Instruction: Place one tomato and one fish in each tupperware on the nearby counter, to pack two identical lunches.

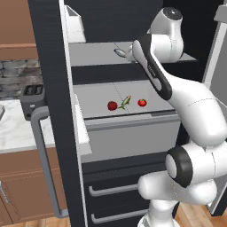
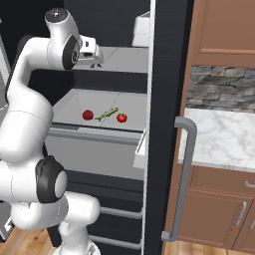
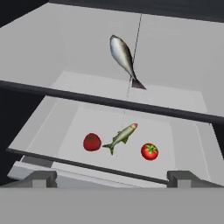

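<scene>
Pincer (image 3: 112,177) spread wide, nothing held.
Grey fish (image 3: 124,58) is seen on upper fridge shelf (image 3: 183,52); tomatoes (image 3: 92,142) flank green fish (image 3: 120,137) below.

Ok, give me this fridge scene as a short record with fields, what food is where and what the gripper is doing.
upper shelf: grey fish
lower shelf: two tomatoes, left and right, green fish between them, its tail right by the left one
gripper: open, empty, above the shelves
fridge door: open
counter: marble, beside the fridge
</scene>
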Tool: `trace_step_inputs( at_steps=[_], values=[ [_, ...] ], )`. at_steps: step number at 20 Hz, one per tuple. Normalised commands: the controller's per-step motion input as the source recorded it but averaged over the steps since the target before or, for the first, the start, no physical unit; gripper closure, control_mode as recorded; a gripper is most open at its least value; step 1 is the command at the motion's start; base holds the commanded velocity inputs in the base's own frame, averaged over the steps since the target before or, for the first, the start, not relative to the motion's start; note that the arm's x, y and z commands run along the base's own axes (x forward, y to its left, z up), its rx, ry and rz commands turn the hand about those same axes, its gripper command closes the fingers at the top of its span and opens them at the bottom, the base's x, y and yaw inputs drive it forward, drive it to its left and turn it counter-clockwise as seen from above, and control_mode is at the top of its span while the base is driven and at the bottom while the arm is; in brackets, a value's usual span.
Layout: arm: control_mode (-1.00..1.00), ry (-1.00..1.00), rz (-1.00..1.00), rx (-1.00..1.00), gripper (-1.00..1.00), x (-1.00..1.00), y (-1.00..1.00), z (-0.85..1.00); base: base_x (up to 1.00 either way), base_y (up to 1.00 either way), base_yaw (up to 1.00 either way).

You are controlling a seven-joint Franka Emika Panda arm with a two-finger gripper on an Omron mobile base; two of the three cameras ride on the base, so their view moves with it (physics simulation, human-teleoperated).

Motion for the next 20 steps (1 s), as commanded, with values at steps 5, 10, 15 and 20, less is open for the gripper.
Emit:
trace_step_inputs(
  at_steps=[5,10,15,20],
  values=[
    [-1.00,0.00,0.04,0.00,-1.00,0.51,0.01,-0.18,0.00,0.00,0.00],
    [-1.00,0.00,0.07,0.00,-1.00,0.49,0.01,-0.07,0.00,0.00,0.00],
    [-1.00,0.00,0.10,0.00,-1.00,0.52,0.01,-0.06,0.00,0.00,0.00],
    [-1.00,0.00,0.09,0.00,-1.00,0.57,0.03,-0.06,0.00,0.00,0.00]
  ],
)
